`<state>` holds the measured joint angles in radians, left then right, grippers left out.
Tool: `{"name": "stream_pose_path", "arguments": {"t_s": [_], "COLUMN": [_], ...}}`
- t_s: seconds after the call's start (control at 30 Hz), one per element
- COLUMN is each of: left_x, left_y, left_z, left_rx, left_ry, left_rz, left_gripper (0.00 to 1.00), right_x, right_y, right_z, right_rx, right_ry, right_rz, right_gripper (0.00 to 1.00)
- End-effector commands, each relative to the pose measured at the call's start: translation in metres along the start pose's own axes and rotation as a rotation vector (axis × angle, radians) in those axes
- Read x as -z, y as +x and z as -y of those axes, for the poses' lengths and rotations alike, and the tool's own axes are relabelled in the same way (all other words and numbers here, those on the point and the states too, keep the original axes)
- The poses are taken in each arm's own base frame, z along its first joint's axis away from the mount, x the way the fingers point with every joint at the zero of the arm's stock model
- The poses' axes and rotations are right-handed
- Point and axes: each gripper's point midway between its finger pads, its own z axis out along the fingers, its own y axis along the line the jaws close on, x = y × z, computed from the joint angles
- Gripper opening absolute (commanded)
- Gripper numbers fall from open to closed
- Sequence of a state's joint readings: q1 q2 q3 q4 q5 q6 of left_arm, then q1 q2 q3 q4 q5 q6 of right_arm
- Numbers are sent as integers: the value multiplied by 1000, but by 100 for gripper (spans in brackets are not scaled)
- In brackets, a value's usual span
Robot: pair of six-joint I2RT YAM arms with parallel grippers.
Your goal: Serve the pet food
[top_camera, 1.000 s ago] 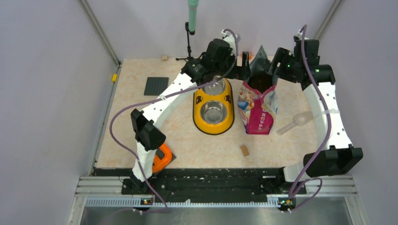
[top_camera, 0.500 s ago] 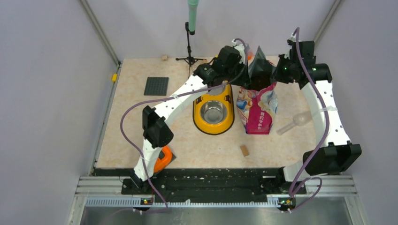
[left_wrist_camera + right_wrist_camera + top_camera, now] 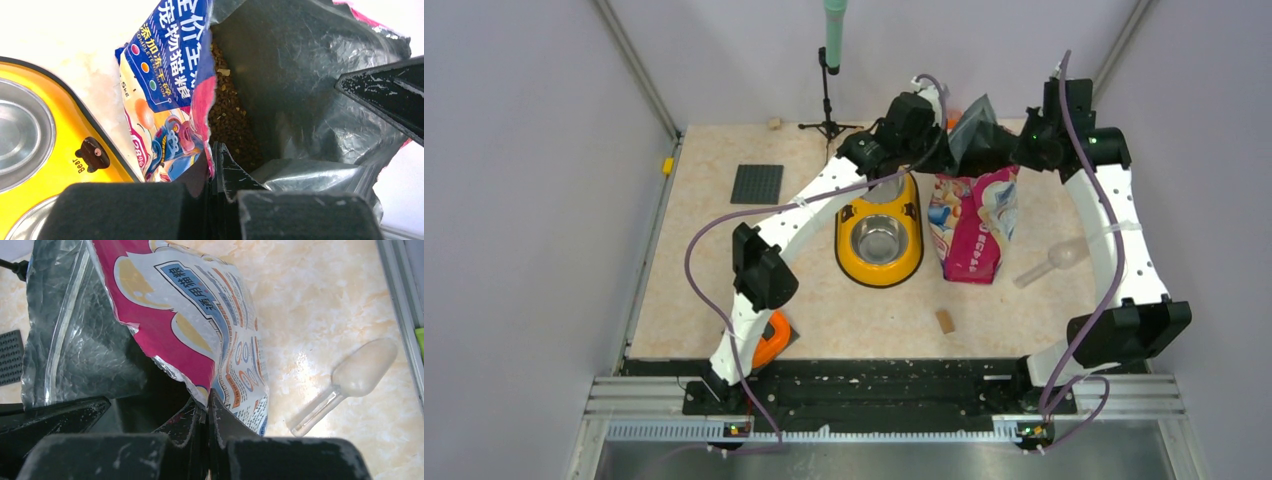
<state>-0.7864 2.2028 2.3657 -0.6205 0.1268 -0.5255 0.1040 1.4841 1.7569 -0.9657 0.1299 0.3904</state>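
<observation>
Both arms are pulling the bag's mouth wider than a moment ago. From above, a dark fold is still standing at the mouth, and the pink body is lying straighter toward the far edge of the counter (image 3: 724, 250).

The left fingers (image 3: 230, 172) are pinching together on the rim of the mouth on its feeder side, with printed film caught between them. The right fingers (image 3: 222, 422) are clamping the opposite rim at its pink-and-white edge.

Between the two grips the bag (image 3: 974, 215) is gaping. The kibble (image 3: 230, 115) is sitting as a dark heap inside it, none of it served yet.

The bag is resting right of centre, toward the far edge, just beside the yellow feeder (image 3: 879, 275), whose near steel bowl is looking bare. A translucent scoop (image 3: 1054, 260) is lying untouched nearer the right edge.

The opening step seems nearly done and the food is becoming reachable. With both arms busy holding film, I judge that one will have to let go before any scooping. Once released, the mouth may sag shut.
</observation>
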Motion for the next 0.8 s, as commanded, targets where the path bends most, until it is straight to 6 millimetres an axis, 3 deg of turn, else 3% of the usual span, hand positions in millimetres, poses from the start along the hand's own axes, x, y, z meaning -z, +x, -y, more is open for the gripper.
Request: {"name": "stream_pose_path", "arguments": {"t_s": [0.0, 0.13, 0.4, 0.47, 0.63, 0.67, 0.77], "left_x": [12, 2, -27, -31, -36, -36, -33], "left_y": [-68, -68, -37, -28, -8, -5, -4], "left_z": [15, 17, 13, 0, -34, -37, -45], "left_rx": [17, 48, 133, 117, 124, 127, 123], "left_ry": [82, 127, 199, 152, 82, 80, 73], "left_rz": [210, 207, 110, 95, 43, 32, 15], "left_gripper": [0, 0, 0, 0, 0, 0, 0], "right_x": [94, 98, 98, 88, 59, 56, 58], "right_y": [-133, -139, -152, -143, -93, -83, -65], "right_z": [-30, -44, -44, -48, -53, -53, -48], "right_rx": [-104, -93, -38, -29, -19, -12, 2], "right_ry": [-147, -192, -155, -177, -232, -238, -238], "right_rz": [520, 535, 580, 542, 382, 356, 307], "right_gripper": [0, 0, 0, 0, 0, 7, 47]}}
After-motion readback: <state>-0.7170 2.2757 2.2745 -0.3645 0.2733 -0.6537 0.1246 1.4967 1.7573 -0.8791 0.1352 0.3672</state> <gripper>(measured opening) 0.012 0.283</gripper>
